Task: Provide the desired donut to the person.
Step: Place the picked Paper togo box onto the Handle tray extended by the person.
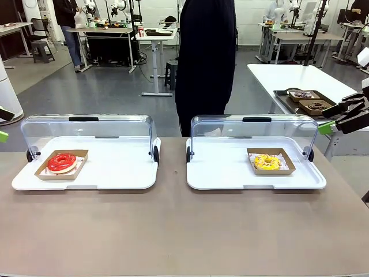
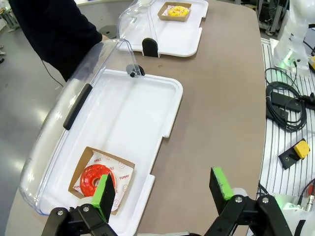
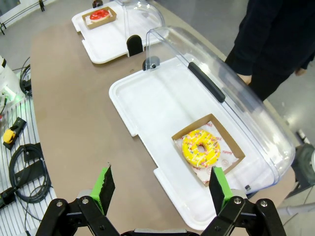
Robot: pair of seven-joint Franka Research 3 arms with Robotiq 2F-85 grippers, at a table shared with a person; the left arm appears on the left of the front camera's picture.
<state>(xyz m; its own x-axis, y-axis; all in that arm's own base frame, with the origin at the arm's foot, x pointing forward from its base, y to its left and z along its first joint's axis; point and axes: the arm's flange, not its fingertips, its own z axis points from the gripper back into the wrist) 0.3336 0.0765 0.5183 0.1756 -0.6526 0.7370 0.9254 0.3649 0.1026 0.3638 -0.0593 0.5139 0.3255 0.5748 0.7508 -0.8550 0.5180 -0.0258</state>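
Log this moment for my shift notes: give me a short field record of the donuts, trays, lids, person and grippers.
red donut: in a cardboard box on the left tray
yellow donut: in a cardboard box on the right tray
lids: clear covers swung open toward the far side on both trays
person: standing at the far edge, between the trays, hands not on the table
left gripper: open, raised off to the left of the red donut's tray, holding nothing
right gripper: open, raised off to the right of the yellow donut's tray, holding nothing
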